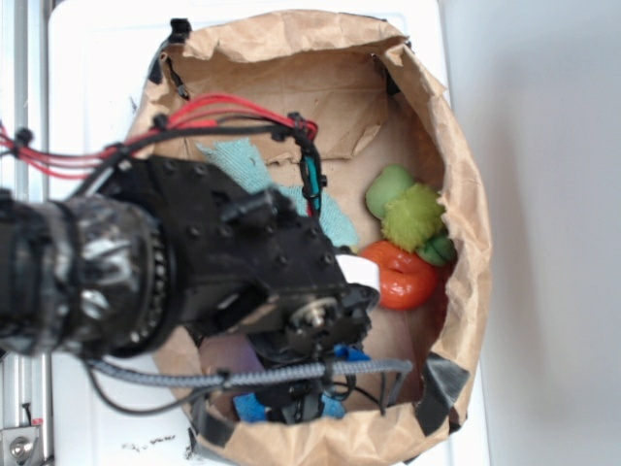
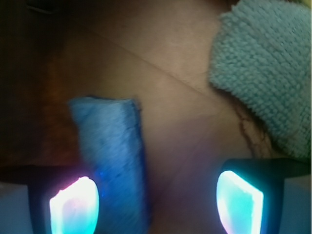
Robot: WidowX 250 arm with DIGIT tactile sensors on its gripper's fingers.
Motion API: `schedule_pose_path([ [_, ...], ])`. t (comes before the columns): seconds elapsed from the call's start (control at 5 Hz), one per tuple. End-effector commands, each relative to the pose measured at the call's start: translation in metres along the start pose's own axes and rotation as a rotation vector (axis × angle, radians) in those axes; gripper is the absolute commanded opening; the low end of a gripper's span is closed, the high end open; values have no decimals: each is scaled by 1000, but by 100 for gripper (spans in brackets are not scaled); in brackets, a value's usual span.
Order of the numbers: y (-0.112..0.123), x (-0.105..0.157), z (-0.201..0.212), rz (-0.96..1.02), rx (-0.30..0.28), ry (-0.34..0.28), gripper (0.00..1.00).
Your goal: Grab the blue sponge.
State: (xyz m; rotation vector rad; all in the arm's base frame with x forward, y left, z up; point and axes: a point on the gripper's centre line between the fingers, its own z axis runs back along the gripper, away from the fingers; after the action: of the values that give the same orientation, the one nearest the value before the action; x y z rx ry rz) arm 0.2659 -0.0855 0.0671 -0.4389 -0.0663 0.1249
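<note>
The blue sponge (image 2: 112,151) lies flat on the brown paper floor of the bag, long side running away from me. In the wrist view my gripper (image 2: 156,200) is open and low over the floor. The sponge sits between the fingers, close against the left finger (image 2: 73,204), while the right finger (image 2: 240,202) stands well apart from it. In the exterior view the arm covers the gripper; only a blue corner of the sponge (image 1: 249,408) shows under it near the bag's front wall.
A brown paper bag (image 1: 466,194) walls in the whole area. A pale teal terry towel (image 2: 268,73) lies to the far right of the sponge in the wrist view, and behind it in the exterior view (image 1: 243,160). An orange ring toy (image 1: 403,277) and green plush toys (image 1: 412,216) sit at the bag's right side.
</note>
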Motion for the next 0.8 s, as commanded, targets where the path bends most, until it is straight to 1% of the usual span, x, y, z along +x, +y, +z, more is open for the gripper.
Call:
schedule_pose_path([
  [0.0,-15,0,-10,-66,-14,-34,100],
  [0.2,-20,-2,-27,-68,-30,-8,100],
  [0.4,-26,-8,-61,-92,60,25,100],
  [0.6,-23,-7,-69,-81,147,23,100],
])
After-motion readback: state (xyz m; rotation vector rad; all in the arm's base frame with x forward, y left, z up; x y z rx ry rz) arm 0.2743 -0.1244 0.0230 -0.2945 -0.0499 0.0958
